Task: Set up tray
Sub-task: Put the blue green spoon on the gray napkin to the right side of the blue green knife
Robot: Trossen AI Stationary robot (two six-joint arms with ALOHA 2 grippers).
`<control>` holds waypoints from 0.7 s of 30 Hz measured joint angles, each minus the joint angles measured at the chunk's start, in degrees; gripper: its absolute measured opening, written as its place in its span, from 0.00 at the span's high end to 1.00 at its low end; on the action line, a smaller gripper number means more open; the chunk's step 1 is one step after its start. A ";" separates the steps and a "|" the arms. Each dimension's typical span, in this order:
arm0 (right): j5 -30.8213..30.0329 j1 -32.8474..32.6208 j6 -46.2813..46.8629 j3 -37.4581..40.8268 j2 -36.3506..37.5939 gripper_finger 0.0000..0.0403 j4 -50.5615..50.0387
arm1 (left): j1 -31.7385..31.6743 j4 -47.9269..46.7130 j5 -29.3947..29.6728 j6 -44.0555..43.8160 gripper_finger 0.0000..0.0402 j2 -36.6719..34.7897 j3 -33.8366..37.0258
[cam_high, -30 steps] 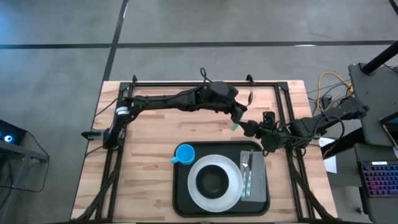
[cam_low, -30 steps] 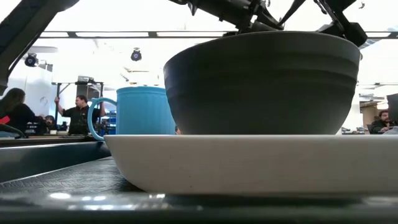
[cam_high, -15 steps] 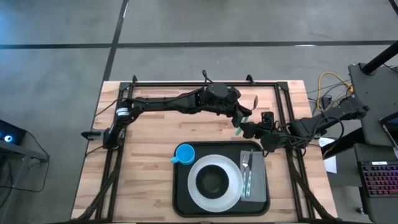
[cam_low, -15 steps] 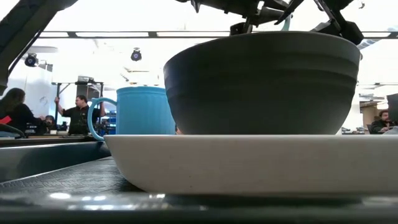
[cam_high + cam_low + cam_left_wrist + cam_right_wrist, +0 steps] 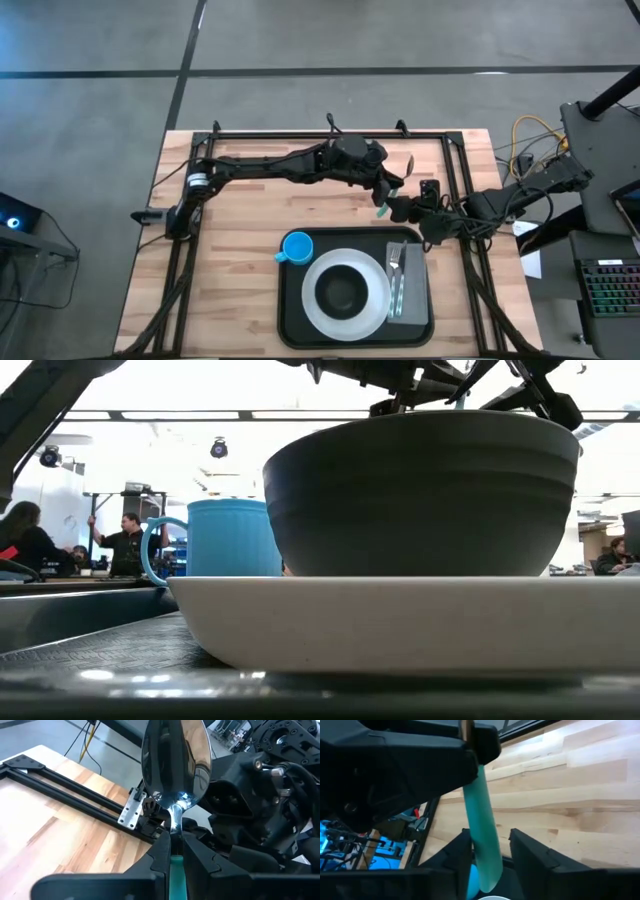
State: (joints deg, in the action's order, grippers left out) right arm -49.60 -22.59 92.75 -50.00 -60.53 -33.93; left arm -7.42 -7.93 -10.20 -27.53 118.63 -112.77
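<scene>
My left gripper [image 5: 386, 190] is shut on a spoon with a shiny metal bowl [image 5: 175, 760] and a teal handle [image 5: 482, 820], above the bare wood just beyond the black tray [image 5: 288, 300]. My right gripper [image 5: 491, 839] is open, its fingers standing on either side of the teal handle's free end. It meets the left gripper just beyond the tray's far edge, near its right end [image 5: 402, 208]. On the tray stand a blue mug [image 5: 296, 247] and a white plate [image 5: 372, 300] carrying a dark bowl [image 5: 343, 291]. My left gripper pinches the spoon between its two fingers at the neck [image 5: 173, 817], where the metal stem meets the teal handle. The spoon's bowl sticks out past the fingertips, and the teal handle runs back between the fingers. The spoon is lifted clear of the table.
A grey napkin [image 5: 412, 290] lies on the tray's right side with a fork [image 5: 394, 262] and a teal-handled utensil [image 5: 399, 292] on it. Black frame rails [image 5: 455, 180] run along the table's edges. Bare wood lies to the tray's left. People stand in the room behind [image 5: 125, 540].
My left gripper has carried the spoon a little toward the table's right edge and tipped it, so its bowl now shows bright. The teal handle's end now sits between my right gripper's fingers.
</scene>
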 joint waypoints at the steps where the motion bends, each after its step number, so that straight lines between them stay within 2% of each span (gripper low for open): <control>1: 0.01 0.00 0.02 0.04 0.00 0.71 0.02 | -0.02 0.00 0.00 0.02 0.96 0.02 0.00; 10: 0.09 0.02 -0.61 0.11 0.00 0.88 0.22 | -0.08 0.13 0.62 1.33 0.92 0.17 0.20; 21: 0.04 -0.02 0.04 0.22 -0.03 0.91 -0.17 | -0.67 -0.19 0.15 1.49 0.90 0.03 1.70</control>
State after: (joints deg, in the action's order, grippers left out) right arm -49.56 -22.61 92.79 -49.78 -60.56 -34.11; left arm -8.09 -8.12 -10.05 -26.04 118.66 -111.07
